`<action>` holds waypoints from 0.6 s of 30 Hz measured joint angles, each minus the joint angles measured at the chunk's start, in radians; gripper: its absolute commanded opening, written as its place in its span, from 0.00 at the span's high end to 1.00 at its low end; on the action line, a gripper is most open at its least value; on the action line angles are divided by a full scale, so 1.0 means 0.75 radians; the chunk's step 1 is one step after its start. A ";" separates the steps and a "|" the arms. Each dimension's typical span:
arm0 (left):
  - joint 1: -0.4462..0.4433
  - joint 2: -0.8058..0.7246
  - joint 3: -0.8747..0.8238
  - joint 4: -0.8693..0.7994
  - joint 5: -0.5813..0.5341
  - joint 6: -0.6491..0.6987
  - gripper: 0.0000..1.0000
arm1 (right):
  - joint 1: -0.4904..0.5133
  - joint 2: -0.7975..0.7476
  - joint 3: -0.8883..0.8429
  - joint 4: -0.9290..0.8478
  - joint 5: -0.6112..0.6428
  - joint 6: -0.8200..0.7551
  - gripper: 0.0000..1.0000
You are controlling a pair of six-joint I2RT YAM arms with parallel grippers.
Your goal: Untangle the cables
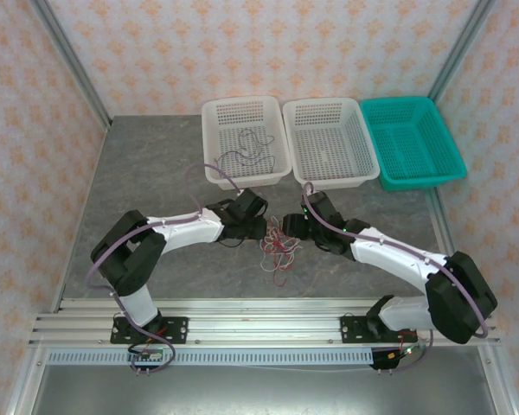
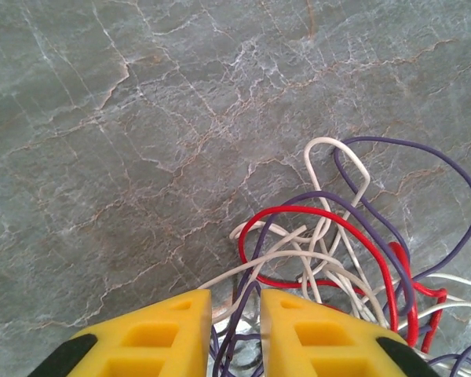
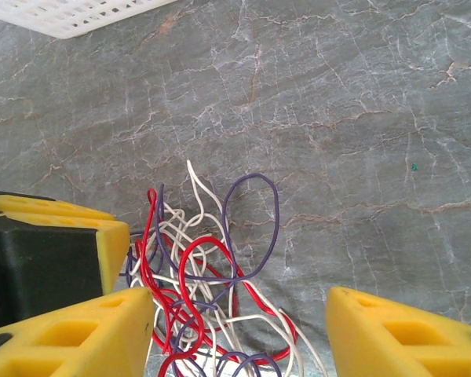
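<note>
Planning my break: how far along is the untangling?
Done: a dark cable lies in the leftmost basket. In hand: the left gripper straddles the tangle at its edge, jaws narrow; the right gripper is open beside it. Left: red, white and purple cables are knotted on the table.

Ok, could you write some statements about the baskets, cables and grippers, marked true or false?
1. The left white basket, the middle white basket and the teal basket stand in a row on the table. True.
2. The teal basket holds cables. False: it looks empty; loose cables lie in the left white basket.
3. The tangle of cables lies between the left gripper and the right gripper. True.
4. The right gripper is shut. False: its jaws stand wide apart, cables between them.
</note>
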 measured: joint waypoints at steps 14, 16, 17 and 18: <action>-0.001 -0.005 -0.003 -0.001 0.010 -0.001 1.00 | 0.000 0.039 0.000 0.000 -0.002 0.009 0.40; -0.001 -0.012 -0.005 -0.001 0.018 -0.003 1.00 | 0.000 0.046 0.000 0.000 -0.005 0.013 0.39; -0.001 -0.015 -0.006 -0.001 0.021 -0.004 1.00 | 0.000 0.051 0.000 0.000 -0.006 0.019 0.38; 0.000 -0.017 -0.008 0.000 0.024 -0.005 1.00 | 0.000 0.058 0.000 0.001 -0.008 0.022 0.36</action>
